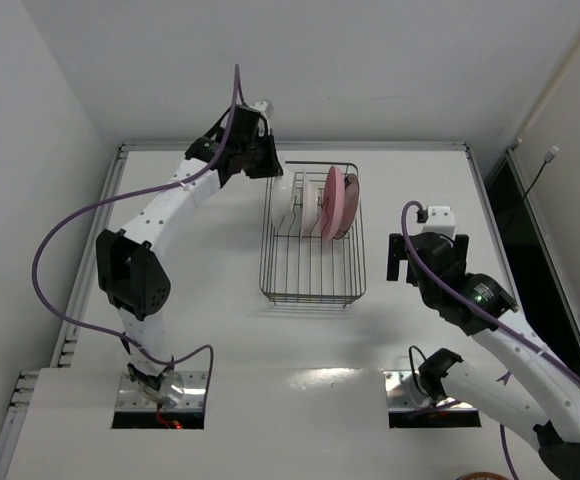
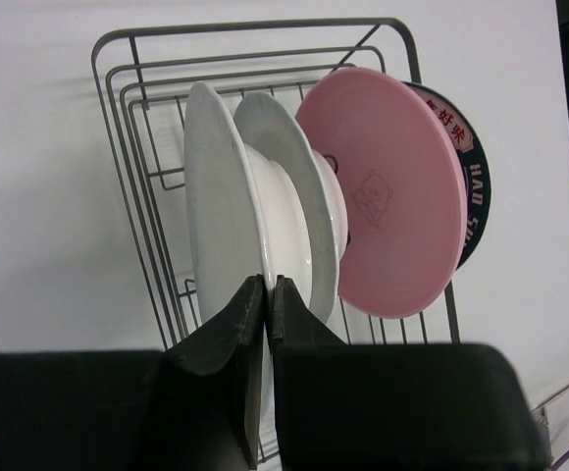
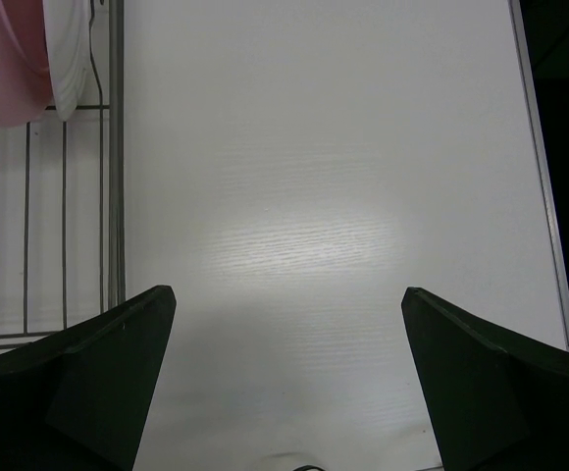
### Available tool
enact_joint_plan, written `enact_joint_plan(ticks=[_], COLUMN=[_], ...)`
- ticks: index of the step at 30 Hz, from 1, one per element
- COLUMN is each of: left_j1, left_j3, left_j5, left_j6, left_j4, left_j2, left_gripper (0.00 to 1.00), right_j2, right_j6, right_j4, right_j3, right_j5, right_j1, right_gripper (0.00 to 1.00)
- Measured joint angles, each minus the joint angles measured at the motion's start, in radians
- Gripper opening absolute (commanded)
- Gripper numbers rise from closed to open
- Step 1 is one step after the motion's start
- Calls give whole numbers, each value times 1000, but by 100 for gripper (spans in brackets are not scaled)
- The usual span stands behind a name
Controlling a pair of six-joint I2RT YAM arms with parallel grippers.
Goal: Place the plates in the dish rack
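White table (image 1: 220, 340), pale walls around it, is carrying the wire dish rack (image 2: 118, 118).

Contents: four plates are standing on edge at the rack's far end:
- nearest whitish plate (image 2: 216, 196)
- second whitish plate (image 2: 284, 147)
- pink plate (image 2: 392, 206)
- teal-rimmed plate (image 2: 471, 177)

Left tool (image 2: 267, 289): closed to a thin slit, apparently pinching the nearest whitish plate's upper rim.

Right tool (image 3: 286, 291): gaping wide, empty, hovering just beside the rack.

Step, as I judge it: moving the plate. After that, I am planning a slow opening and a straight retreat, so nothing is tipping.

Hidden: the plates are covering the prongs, so I cannot tell whether that plate is seated.
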Motion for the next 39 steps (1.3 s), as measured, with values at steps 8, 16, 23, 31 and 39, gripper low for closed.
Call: enact_joint_plan(ticks=[8, 16, 23, 31, 39], left_j1=[0, 0, 0, 0, -1], left_j3=[61, 92, 90, 23, -42], left_j5=[0, 15, 13, 11, 11], left_j6=[-5, -29, -34, -34, -37], left_j4=[4, 22, 27, 54, 62], left_j2=[5, 5, 5, 5, 18], left_gripper=[0, 0, 0, 0, 0], right_j2=[-10, -10, -10, -9, -9], right_j6=[0, 0, 0, 0, 0], right_j4=[3, 6, 6, 6, 6], right_j3=[0, -1, -4, -4, -4], right_j5=[0, 0, 0, 0, 0], right_j1=[0, 0, 0, 0, 0], right_gripper=[100, 100, 100, 100, 100])
